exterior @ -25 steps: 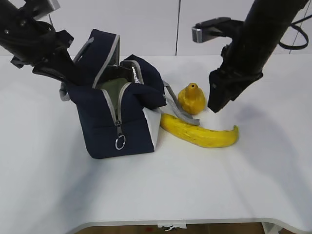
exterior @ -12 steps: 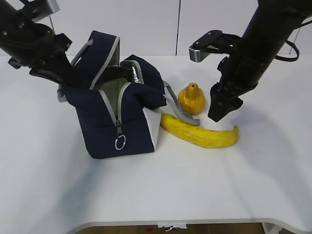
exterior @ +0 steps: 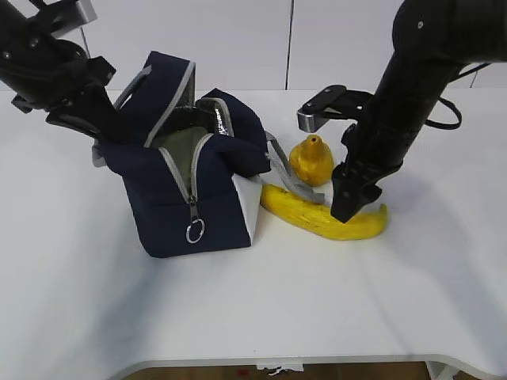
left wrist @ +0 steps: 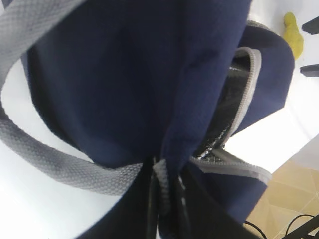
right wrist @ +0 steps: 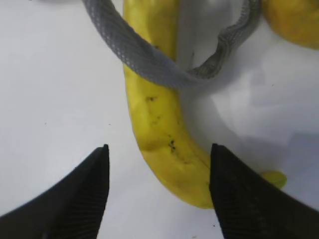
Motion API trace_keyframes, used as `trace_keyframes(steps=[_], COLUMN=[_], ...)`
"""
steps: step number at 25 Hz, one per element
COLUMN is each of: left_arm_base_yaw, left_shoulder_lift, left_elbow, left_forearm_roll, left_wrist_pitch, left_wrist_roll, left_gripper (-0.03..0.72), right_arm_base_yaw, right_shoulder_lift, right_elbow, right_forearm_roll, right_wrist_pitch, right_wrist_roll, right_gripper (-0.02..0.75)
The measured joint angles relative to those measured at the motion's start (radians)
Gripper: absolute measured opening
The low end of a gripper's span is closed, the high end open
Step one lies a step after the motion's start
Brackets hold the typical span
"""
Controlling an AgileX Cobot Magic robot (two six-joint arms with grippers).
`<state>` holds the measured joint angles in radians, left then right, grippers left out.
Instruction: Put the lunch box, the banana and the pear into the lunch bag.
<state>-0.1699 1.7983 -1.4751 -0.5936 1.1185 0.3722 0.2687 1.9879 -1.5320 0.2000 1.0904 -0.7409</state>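
Observation:
The navy lunch bag point(exterior: 190, 190) stands open at left centre. My left gripper point(exterior: 101, 131) is shut on the bag's left rim; in the left wrist view its fingers point(left wrist: 149, 209) clamp the grey zipper edge point(left wrist: 162, 184). A sage-green surface point(exterior: 177, 148), the lunch box lid, shows inside the opening. The banana point(exterior: 317, 218) lies right of the bag, with a grey handle point(exterior: 289, 178) draped over its left end. The pear point(exterior: 310, 161) stands just behind it. My right gripper point(exterior: 344, 210) is open, its fingers straddling the banana's right part point(right wrist: 154, 109) just above it.
The white table point(exterior: 253, 309) extends in front and to the right. The grey handle loop point(right wrist: 134, 55) crosses the banana in the right wrist view, with the pear point(right wrist: 294, 20) at the top right corner. The bag's zipper ring pull point(exterior: 195, 231) hangs at its front.
My right gripper has come down and left from beside the pear to just over the banana's right part. The left gripper and the bag have stayed put.

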Motion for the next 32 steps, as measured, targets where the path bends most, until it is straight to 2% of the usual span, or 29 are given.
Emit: trace_keyframes(steps=[14, 17, 22, 32], left_arm_base_yaw=[0.000, 0.000, 0.000, 0.000], left_shoulder_lift=[0.000, 0.000, 0.000, 0.000], left_elbow=[0.000, 0.000, 0.000, 0.000], left_forearm_roll=[0.017, 0.019, 0.021, 0.024], left_wrist_pitch=[0.010, 0.012, 0.013, 0.015], left_wrist_roll=[0.000, 0.000, 0.000, 0.000], left_gripper=[0.013, 0.013, 0.013, 0.013], right_arm_base_yaw=[0.000, 0.000, 0.000, 0.000], right_shoulder_lift=[0.076, 0.078, 0.080, 0.086], right_elbow=[0.000, 0.000, 0.000, -0.002], right_forearm_roll=[0.006, 0.006, 0.008, 0.013], right_wrist_pitch=[-0.040, -0.040, -0.038, -0.029], right_wrist_roll=[-0.001, -0.001, -0.003, -0.006], right_gripper=[0.487, 0.455, 0.356, 0.335])
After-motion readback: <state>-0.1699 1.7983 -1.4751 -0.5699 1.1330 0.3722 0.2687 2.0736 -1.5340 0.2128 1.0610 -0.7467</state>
